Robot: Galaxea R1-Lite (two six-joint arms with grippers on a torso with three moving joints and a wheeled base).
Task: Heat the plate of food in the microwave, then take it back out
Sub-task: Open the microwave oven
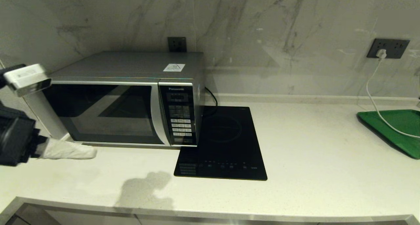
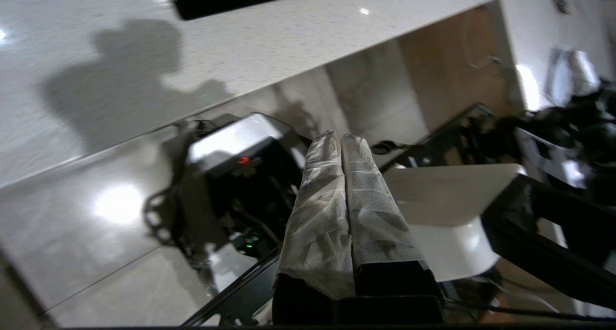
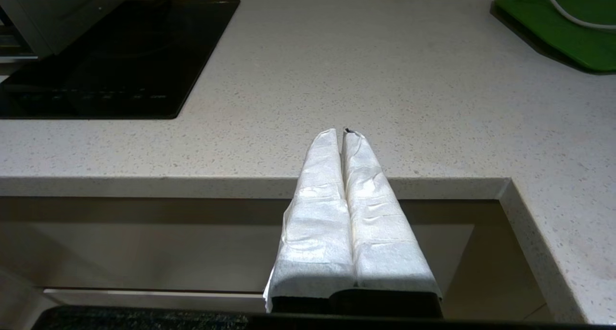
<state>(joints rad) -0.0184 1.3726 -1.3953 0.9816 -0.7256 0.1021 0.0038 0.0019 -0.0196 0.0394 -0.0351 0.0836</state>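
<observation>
Microwave (image 1: 124, 100) parked at the counter's (image 1: 311, 146) back-left, door shut, black hob (image 1: 226, 143) right beside it. No plate in sight anywhere. Left gripper (image 1: 93, 152) high by the microwave's front-left corner, fingers pressed together, empty. Right gripper (image 3: 344, 133) off the counter's front edge, fingers together too. Green tray (image 1: 397, 130) way over at the right edge.

Wall (image 1: 262, 28): pale marble-look slab, grey veining, vertical seam near centre. Dark square wall socket (image 1: 177, 44) far centre; dark double socket plate (image 1: 388, 48) far right with white plug and white cable (image 1: 374, 97) trailing down onto a green rectangular plastic tray (image 1: 398, 131) at the right edge. Light speckled stone countertop (image 1: 311, 159), low upstand along the wall. Flat black glass induction hob (image 1: 223, 146) centre on the counter. Soft shadow on the near counter edge. Glossy pale tiled floor (image 2: 86, 224) with bright light reflections.
</observation>
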